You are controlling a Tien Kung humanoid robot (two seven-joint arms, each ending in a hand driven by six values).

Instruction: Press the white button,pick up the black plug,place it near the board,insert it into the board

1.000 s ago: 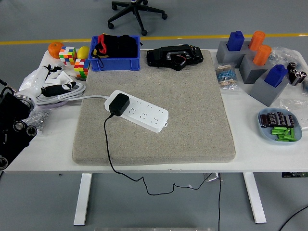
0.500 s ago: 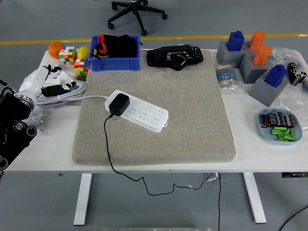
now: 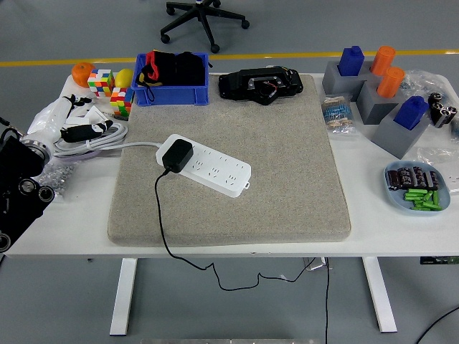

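A white power strip (image 3: 208, 165) lies aslant on the grey felt mat (image 3: 287, 179) at the table's middle. A black plug (image 3: 176, 155) sits in the strip's left end, and its black cord (image 3: 159, 208) runs down over the mat's front edge. The strip's white cable (image 3: 136, 144) leads off to the left. My left arm (image 3: 18, 188) rests at the left edge of the table, well clear of the strip; its fingers are visible. My right arm is out of the picture.
A blue bin (image 3: 172, 79) with black items and a black device (image 3: 260, 84) stand at the back. Colour cubes (image 3: 111, 89) and a cable coil (image 3: 86, 136) sit at the left. Grey blocks (image 3: 380, 93) with blue and orange pegs and a blue dish (image 3: 418, 188) stand on the right.
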